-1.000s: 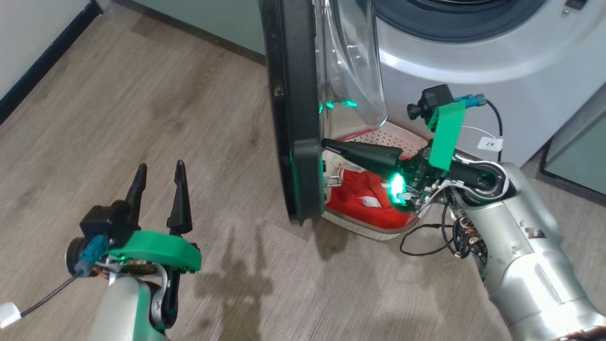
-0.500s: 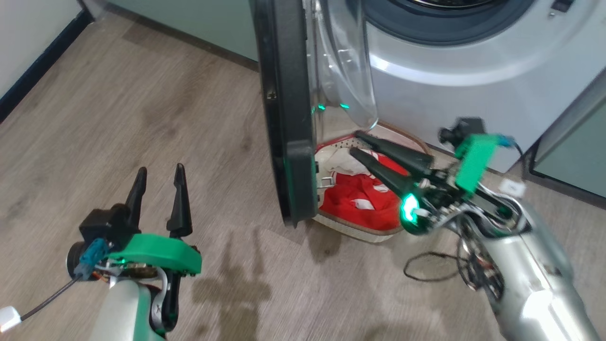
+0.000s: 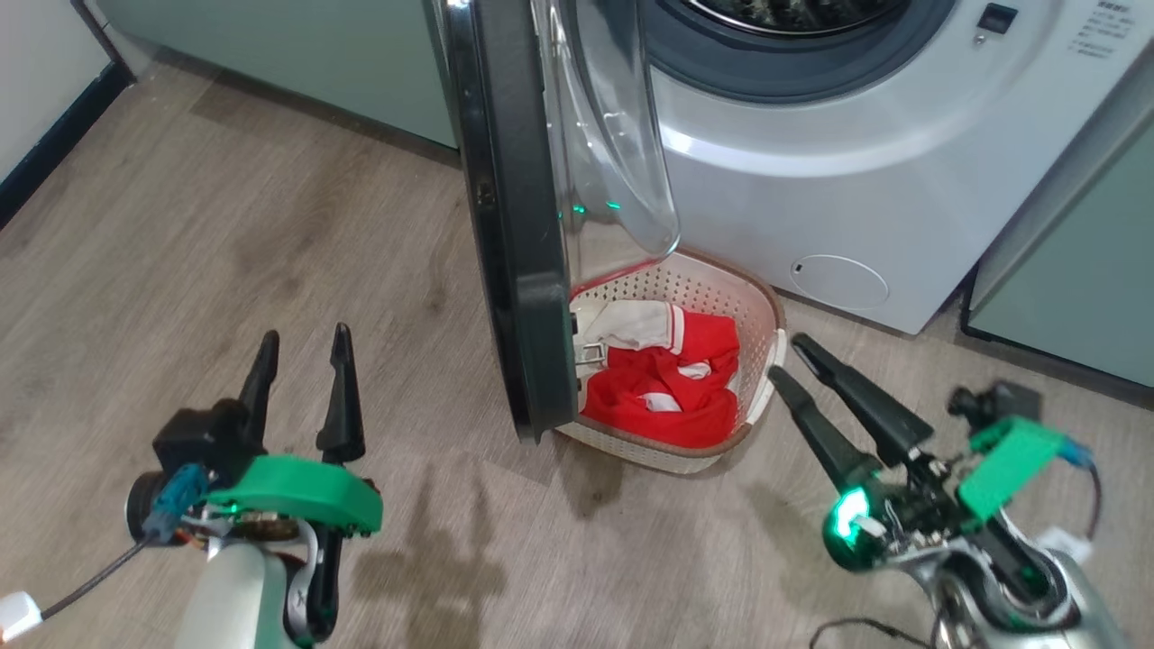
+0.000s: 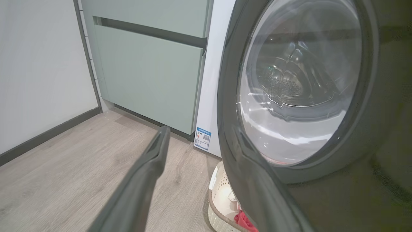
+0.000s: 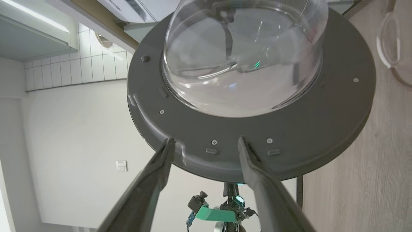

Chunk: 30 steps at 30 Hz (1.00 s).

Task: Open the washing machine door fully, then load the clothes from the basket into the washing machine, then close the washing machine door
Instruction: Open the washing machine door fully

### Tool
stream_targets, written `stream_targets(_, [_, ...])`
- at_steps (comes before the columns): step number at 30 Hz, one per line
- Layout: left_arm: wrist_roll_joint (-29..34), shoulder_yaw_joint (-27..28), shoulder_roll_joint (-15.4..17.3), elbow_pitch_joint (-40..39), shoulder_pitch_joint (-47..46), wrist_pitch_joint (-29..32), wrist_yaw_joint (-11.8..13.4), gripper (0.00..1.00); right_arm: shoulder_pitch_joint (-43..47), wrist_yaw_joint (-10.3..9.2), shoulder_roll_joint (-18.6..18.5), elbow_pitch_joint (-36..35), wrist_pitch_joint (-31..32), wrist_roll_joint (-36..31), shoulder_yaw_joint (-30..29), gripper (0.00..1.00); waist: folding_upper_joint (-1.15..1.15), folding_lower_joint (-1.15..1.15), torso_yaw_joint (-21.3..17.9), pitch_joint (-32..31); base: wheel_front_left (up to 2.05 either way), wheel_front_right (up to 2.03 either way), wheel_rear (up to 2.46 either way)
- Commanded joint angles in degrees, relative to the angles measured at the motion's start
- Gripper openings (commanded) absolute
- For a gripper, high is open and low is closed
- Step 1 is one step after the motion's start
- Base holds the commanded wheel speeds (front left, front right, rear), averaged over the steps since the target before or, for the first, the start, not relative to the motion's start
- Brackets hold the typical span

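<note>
The washing machine door (image 3: 505,225) stands swung out, edge-on, its black rim over the left side of the basket (image 3: 694,279). Red and white clothes (image 3: 667,388) lie in the basket, in front of the white washing machine (image 3: 856,180). My right gripper (image 3: 786,357) is open and empty, just right of the basket, apart from the door. Its wrist view faces the door's grey inner face (image 5: 251,135) and glass bowl (image 5: 241,64) beyond the right gripper (image 5: 206,140). My left gripper (image 3: 305,335) is open and empty over the floor, left of the door (image 4: 370,112).
Pale green cabinets (image 4: 148,71) stand left of the machine, and another cabinet (image 3: 1064,270) flanks its right. A white wall with dark skirting (image 3: 54,135) runs along the far left. A round filter cover (image 3: 838,281) is low on the machine. Wood floor lies around both grippers.
My right gripper has opened, moved away from the door's inner side and drawn back to the right of the basket. The head camera has shifted. The left arm has stayed put.
</note>
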Motion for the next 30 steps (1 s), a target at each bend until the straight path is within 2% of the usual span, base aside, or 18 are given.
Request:
stream_targets(1, [0.50, 2.11, 0.87, -1.56, -0.62, -0.56, -0.26, 1.00, -0.78, 0.03, -0.14, -2.96, -1.14, -0.75, 0.47, 1.00, 0.00, 0.00, -0.14, -0.15, 0.00, 0.00, 0.00])
stream_targets(5, [0.73, 2.16, 0.88, -1.40, -0.43, -0.56, -0.52, 1.00, 1.35, 0.03, -0.07, -6.67, -9.30, -7.98, -0.52, 1.00, 0.00, 0.00, -0.72, -0.50, 0.00, 0.00, 0.00])
stream_targets(6, [0.87, 2.11, 0.88, -1.23, -0.39, -0.56, -0.62, 1.00, 1.04, 0.03, -0.17, -7.67, -14.01, -13.47, -0.87, 1.00, 0.00, 0.00, -0.93, -0.76, 0.00, 0.00, 0.00])
stream_targets(12, [1.26, 2.08, 0.97, -0.88, -0.42, -0.56, -0.67, 1.00, -2.92, 0.03, -0.47, -8.44, -28.83, -34.83, -1.59, 1.00, 0.00, 0.00, -1.44, -1.48, 0.00, 0.00, 0.00])
stream_targets(14, [1.38, 2.07, 1.05, -0.84, -0.43, -0.56, -0.69, 1.00, -4.37, 0.03, -1.09, -8.50, -32.48, -44.11, -1.15, 1.00, 0.00, 0.00, -1.50, -1.66, 0.00, 0.00, 0.00])
stream_targets(16, [1.44, 2.12, 1.12, -0.83, -0.43, -0.56, -0.69, 1.00, -5.55, 0.03, -2.47, -8.49, -35.78, -56.41, -0.51, 1.00, 0.00, 0.00, -1.54, -1.73, 0.00, 0.00, 0.00])
stream_targets(20, [1.52, 2.30, 1.19, -0.92, -0.32, -0.56, -0.60, 1.00, -6.04, 0.03, -0.55, -8.28, -38.29, -73.57, 1.13, 1.00, 0.00, 0.00, -1.63, -1.75, 0.00, 0.00, 0.00])
stream_targets(22, [1.54, 2.38, 1.19, -0.99, -0.30, -0.56, -0.52, 1.00, -5.60, 0.03, 0.55, -7.48, -38.81, -80.03, 1.57, 1.00, 0.00, 0.00, -1.67, -1.69, 0.00, 0.00, 0.00])
stream_targets(25, [1.60, 2.49, 1.19, -1.06, -0.33, -0.56, -0.43, 1.00, -4.82, 0.03, 1.92, -5.42, -39.86, -87.45, 1.37, 1.00, 0.00, 0.00, -1.71, -1.62, 0.00, 0.00, 0.00])
stream_targets(30, [1.81, 2.64, 1.24, -1.12, -0.34, -0.56, -0.33, 1.00, -3.79, 0.03, 3.42, -0.78, -41.32, -94.55, 0.75, 1.00, 0.00, 0.00, -1.73, -1.66, 0.00, 0.00, 0.00])
